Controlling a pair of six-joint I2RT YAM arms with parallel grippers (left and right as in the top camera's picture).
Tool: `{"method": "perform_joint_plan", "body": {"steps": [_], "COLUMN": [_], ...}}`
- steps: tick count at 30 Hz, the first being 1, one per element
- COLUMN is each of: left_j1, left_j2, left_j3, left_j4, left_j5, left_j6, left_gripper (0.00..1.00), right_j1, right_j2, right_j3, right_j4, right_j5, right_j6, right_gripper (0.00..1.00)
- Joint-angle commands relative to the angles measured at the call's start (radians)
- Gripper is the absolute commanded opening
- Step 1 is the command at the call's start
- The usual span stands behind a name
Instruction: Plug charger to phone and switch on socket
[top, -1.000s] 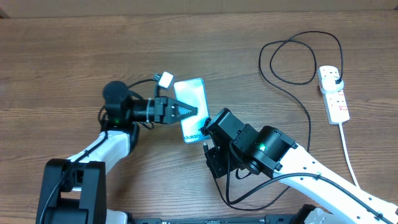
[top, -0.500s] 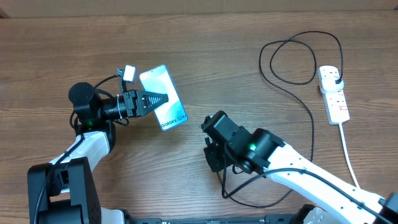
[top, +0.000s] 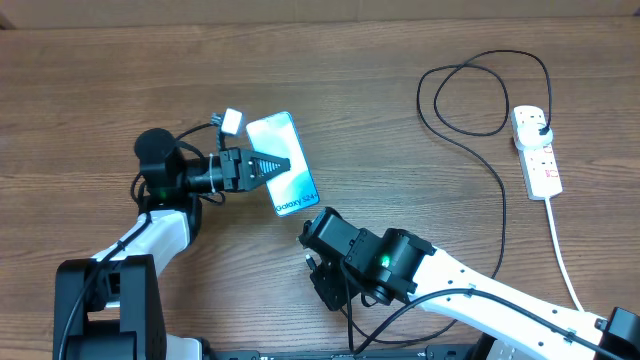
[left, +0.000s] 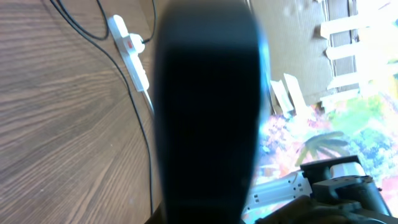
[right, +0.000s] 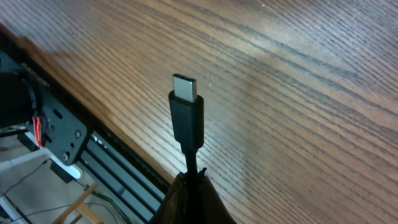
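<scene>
Both clamped: left gripper (top: 287, 165) on the phone (top: 298, 192) left of table centre, right gripper (right: 191, 190) pinching the charger (right: 186, 111) tip just beside it, far from the socket (top: 536, 150), risking a bent connector if pushed in misaligned.

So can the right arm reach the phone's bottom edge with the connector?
Probably yes: the phone, held in the left fingers, has its bottom edge toward the right arm holding the charger, nothing visible between.
</scene>
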Motion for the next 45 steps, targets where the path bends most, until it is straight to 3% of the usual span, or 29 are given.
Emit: {"method": "perform_joint_plan", "body": {"steps": [1, 16, 45], "left_j1": [-0.017, -0.018, -0.048], "left_j2": [0.0, 0.0, 0.0], "left_j3": [0.018, 0.018, 0.018], "left_j4": [-0.024, -0.07, -0.07], "left_j5": [-0.003, 0.073, 0.071], "left_j6": [0.081, 0.166, 0.166], "left_gripper": [0.04, 0.04, 0.04], "right_j1": [0.004, -0.026, -0.126], "right_j2": [-0.007, -0.007, -0.007], "right_j3": [0.053, 0.09, 0.098], "right_j4": [-0.006, -0.012, 0.056], "right_j5": [0.016, 0.006, -0.085], "right_j6": [0.004, 0.034, 0.13], "right_gripper": [0.04, 0.04, 0.04]}}
